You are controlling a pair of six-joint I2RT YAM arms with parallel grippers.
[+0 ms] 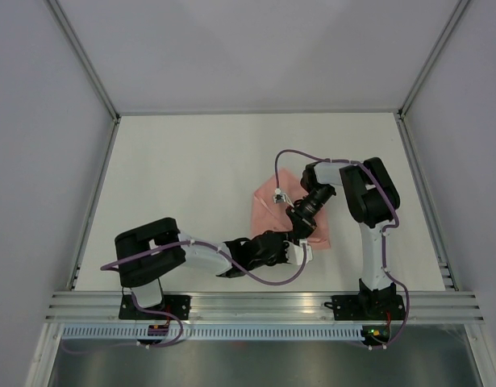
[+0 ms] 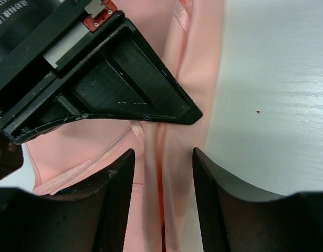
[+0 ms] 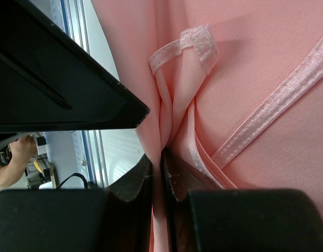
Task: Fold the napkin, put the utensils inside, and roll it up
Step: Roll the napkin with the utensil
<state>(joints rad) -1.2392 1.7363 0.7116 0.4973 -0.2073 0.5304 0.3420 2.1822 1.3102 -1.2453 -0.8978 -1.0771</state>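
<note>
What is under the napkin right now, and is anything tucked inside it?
The napkin lies on the white table. The right hand pinches a pleat of it; the left hand stands open over its edge. No utensils show; the layers hide anything between them.

The left arm (image 1: 201, 256) and right arm (image 1: 368, 197) are black and white. A thin purple cable (image 1: 268, 283) runs along each. The left pincer (image 2: 163, 155) has tapered, matte black fingers (image 2: 116, 184).
</note>
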